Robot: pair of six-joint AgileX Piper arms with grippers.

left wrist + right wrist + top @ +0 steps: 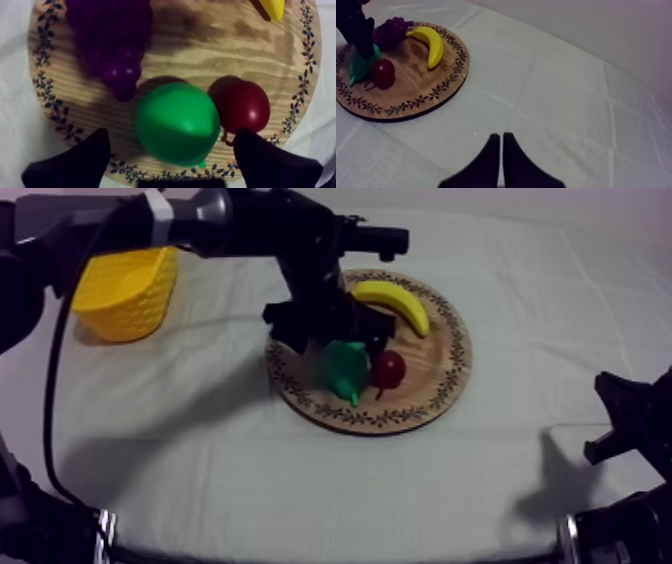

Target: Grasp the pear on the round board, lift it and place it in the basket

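**Left hand astride the pear, not closed**

My left hand [172, 139] hangs over the board [440, 393] with its fingers apart, one on each side of the green pear [177, 122] and neither touching it. The pear lies on the board just beside the small red fruit [242, 105], with the grapes [112, 45] near. The yellow basket [128, 293] stands well apart on the bench. Right hand [501, 150] – fingers together, over bare cloth.

Dim purplish light; left arm [230, 223] casts soft shadow on cloth [300, 488].
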